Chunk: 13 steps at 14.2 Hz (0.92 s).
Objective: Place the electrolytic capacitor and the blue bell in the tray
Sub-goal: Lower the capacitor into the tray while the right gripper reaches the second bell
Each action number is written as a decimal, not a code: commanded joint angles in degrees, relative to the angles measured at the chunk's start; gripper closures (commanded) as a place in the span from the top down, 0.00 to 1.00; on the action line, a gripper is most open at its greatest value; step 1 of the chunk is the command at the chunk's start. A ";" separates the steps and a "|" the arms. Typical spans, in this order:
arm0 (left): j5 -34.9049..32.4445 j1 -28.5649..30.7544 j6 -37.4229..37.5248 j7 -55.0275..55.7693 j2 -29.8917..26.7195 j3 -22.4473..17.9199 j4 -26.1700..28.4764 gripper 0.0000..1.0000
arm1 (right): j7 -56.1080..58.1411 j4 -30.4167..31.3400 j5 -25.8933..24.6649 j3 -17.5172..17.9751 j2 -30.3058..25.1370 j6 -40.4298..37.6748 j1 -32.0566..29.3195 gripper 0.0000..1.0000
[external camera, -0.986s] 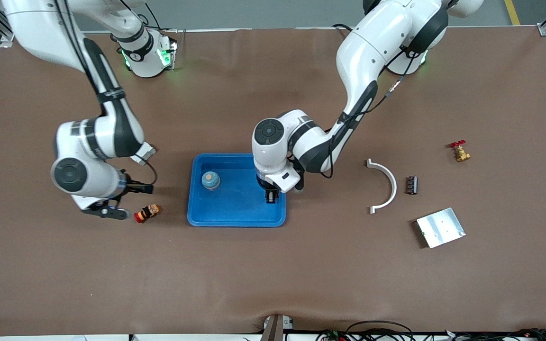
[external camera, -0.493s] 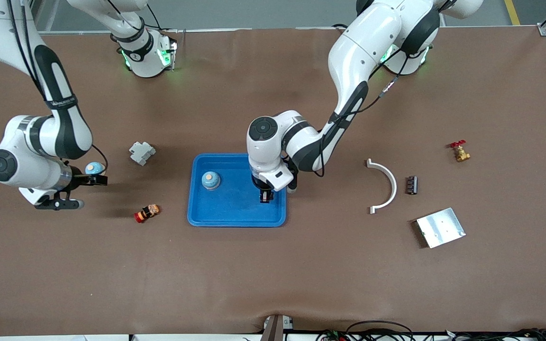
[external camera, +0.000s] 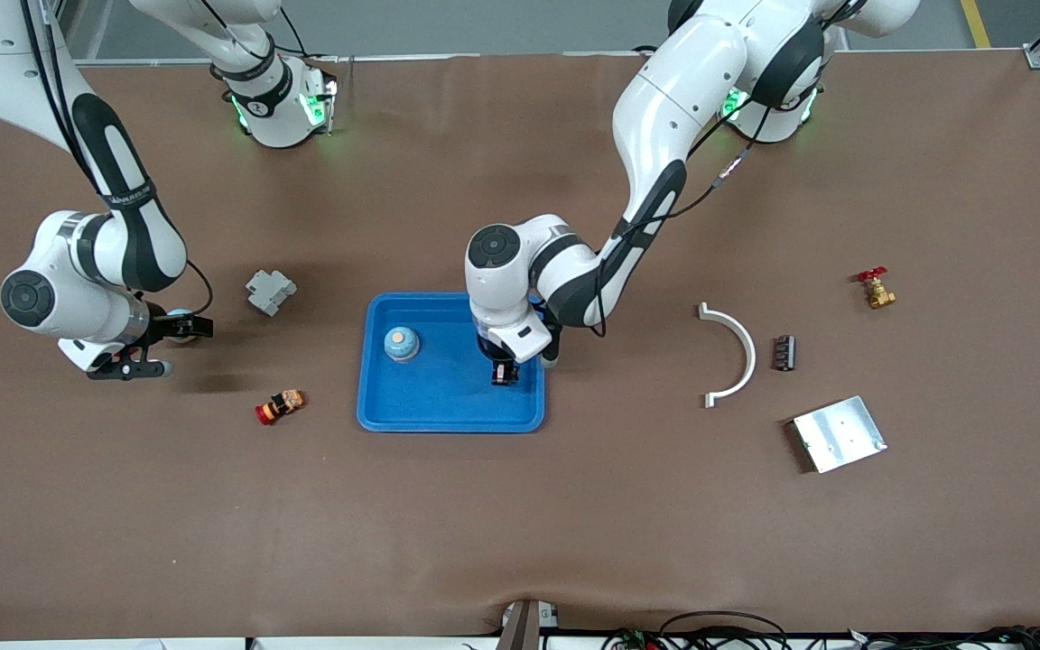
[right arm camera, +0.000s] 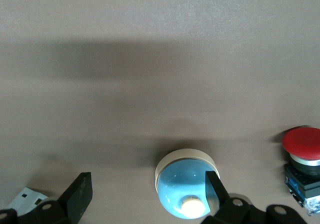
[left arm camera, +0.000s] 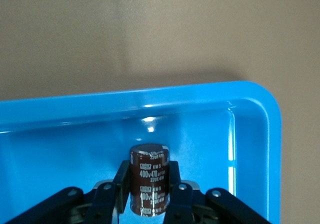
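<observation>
Electrolytic capacitor (left arm camera: 149, 178) clamped in left end effector (left arm camera: 148, 194); right end effector (right arm camera: 147, 191) spread wide.

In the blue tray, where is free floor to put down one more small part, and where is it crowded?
In the tray, bare floor lies between the blue bell and the left gripper, and along the rim nearest the front camera. The corner under that gripper is crowded: it is shut on the capacitor.

The shallow rectangular plastic tray (external camera: 448, 406) is bright blue; the small domed bell (external camera: 401, 343) in it is pale blue with a tan top. The cylindrical capacitor (left arm camera: 149, 179) is dark brown with white print. The push-button (right arm camera: 302, 143) is red-capped. The tabletop (external camera: 520, 524) is plain brown.
</observation>
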<state>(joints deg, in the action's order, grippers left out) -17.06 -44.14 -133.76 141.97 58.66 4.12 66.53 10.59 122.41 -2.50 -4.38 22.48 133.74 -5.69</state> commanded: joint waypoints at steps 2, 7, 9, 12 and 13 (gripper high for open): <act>0.89 -1.12 -0.53 0.41 0.58 -1.31 -1.58 0.00 | 4.24 0.99 0.21 -1.76 -1.12 0.55 0.07 1.00; 0.89 -1.65 -1.59 0.50 0.58 -1.84 -1.58 0.00 | 7.25 1.86 -0.31 -2.21 0.11 3.28 0.07 1.00; 0.89 -1.65 -1.68 0.50 0.58 -1.83 -1.58 0.00 | 8.56 4.14 -0.31 -2.90 0.29 6.78 -0.02 1.00; 0.89 -1.74 -2.55 0.68 0.67 -2.01 -1.58 0.00 | 9.80 4.33 -0.31 -3.70 1.16 7.85 -0.02 1.00; 0.89 -1.74 -2.64 0.68 0.84 -1.92 -1.58 0.00 | 9.80 4.33 -0.31 -3.70 1.43 7.85 -0.02 1.00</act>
<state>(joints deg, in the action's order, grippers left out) -17.06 -44.89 -135.15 141.97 58.66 3.52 66.15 19.46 126.11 -2.52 -7.86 23.94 140.84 -5.72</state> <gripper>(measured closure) 0.661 0.000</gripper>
